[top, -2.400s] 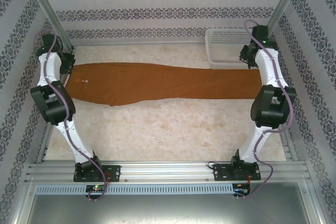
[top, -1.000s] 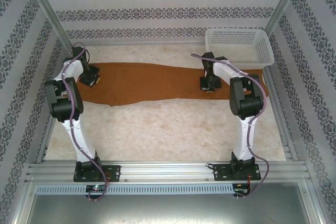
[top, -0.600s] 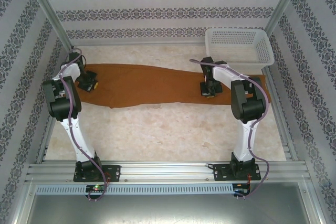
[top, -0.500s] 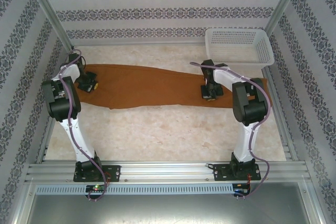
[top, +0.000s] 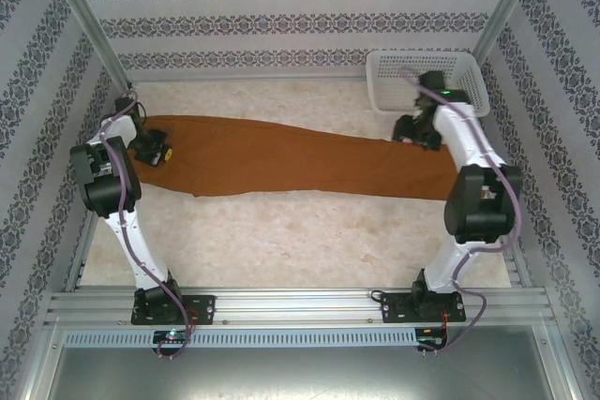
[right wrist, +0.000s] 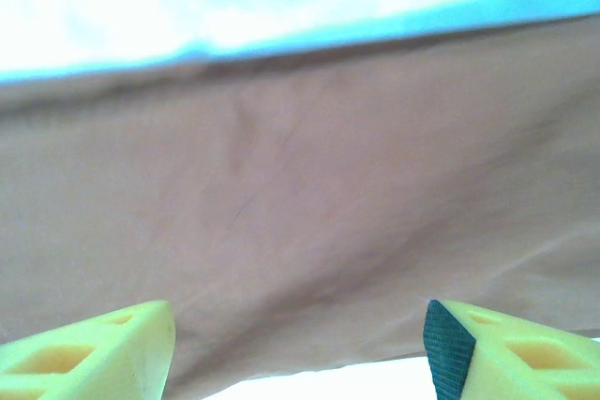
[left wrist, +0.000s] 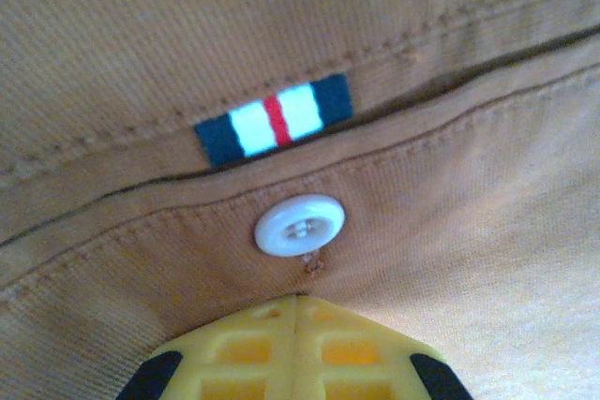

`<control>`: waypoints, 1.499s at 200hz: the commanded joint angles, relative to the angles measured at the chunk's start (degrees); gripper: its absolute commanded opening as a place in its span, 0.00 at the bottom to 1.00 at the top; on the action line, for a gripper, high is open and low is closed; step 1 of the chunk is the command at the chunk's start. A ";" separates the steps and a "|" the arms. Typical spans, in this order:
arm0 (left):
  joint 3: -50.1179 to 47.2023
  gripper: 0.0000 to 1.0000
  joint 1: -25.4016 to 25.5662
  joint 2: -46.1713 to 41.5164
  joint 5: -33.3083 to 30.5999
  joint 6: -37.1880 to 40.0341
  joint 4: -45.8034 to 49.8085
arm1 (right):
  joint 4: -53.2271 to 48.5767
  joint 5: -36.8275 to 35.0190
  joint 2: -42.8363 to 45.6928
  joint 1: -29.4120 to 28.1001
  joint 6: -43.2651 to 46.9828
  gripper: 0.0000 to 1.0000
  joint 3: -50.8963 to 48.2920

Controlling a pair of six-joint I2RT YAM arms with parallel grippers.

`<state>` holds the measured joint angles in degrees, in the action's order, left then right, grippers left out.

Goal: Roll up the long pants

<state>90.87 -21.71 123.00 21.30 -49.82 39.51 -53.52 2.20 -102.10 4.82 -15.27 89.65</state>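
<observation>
The long pants point(top: 300, 156) are plain rust-brown, with a white button point(left wrist: 300, 224) and a navy label point(left wrist: 274, 119) (pale blue blocks, one red stripe). At one o'clock the mesh basket point(top: 380, 81) is white; the table point(top: 281, 241) is marbled beige.

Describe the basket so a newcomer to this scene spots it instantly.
Start at the marbled table, then go to its far right corner. Just beyond the leg end of the long pants sits the basket: white perforated plastic, the lone container.

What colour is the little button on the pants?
White button, on the rust-brown pants; clearest in the left wrist view.
</observation>
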 commanded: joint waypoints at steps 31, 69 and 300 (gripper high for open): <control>-1.00 0.00 -6.20 3.00 -2.40 -0.46 3.01 | 2.18 15.41 -2.16 21.63 -0.76 0.73 -0.07; -0.53 0.00 -8.07 2.85 -3.43 -0.45 3.15 | -3.35 14.96 -6.96 24.14 5.27 0.73 4.13; 4.71 0.00 -8.26 0.37 3.43 -0.10 1.01 | 3.10 23.80 -20.27 31.35 23.39 0.76 1.15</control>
<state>94.32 -29.34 123.74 23.99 -50.00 41.08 -50.85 22.48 -120.77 34.83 4.40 88.47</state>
